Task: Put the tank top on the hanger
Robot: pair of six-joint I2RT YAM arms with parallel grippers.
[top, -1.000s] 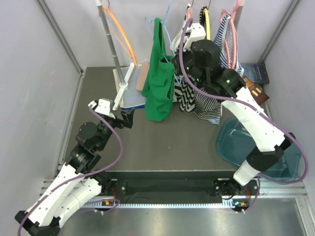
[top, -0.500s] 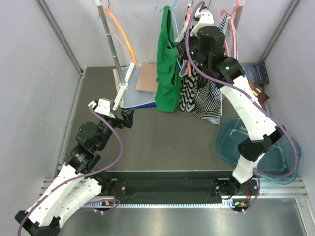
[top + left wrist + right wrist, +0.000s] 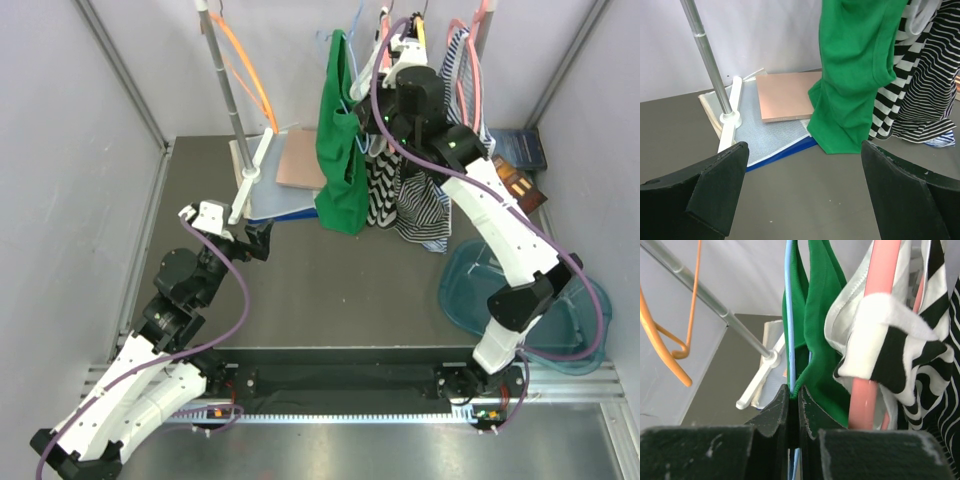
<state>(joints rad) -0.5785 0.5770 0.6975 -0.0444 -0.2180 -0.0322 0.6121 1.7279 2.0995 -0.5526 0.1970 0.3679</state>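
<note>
The bright-green tank top (image 3: 340, 150) hangs at the back of the table on the thin light-blue hanger (image 3: 326, 42). My right gripper (image 3: 368, 100) is high up beside it. In the right wrist view the right gripper (image 3: 794, 389) is shut on the light-blue hanger wire (image 3: 789, 315) together with a hem of the tank top (image 3: 820, 315). My left gripper (image 3: 262, 240) is high over the table, in front and left of the top, apart from it. In the left wrist view it (image 3: 802, 200) is open and empty, with the tank top (image 3: 855, 75) hanging ahead.
Black-and-white striped tops (image 3: 415, 205) on pink hangers (image 3: 880, 315) hang right against the tank top. An orange hanger (image 3: 245, 70) hangs by the metal pole (image 3: 225, 85). A brown board (image 3: 785, 95) lies on a blue-edged mat. A teal tub (image 3: 480, 290) is at right.
My right arm has moved the hanger and tank top slightly down and to the right, toward the striped tops. In the last half second it shifted only slightly. The left arm has not moved.
</note>
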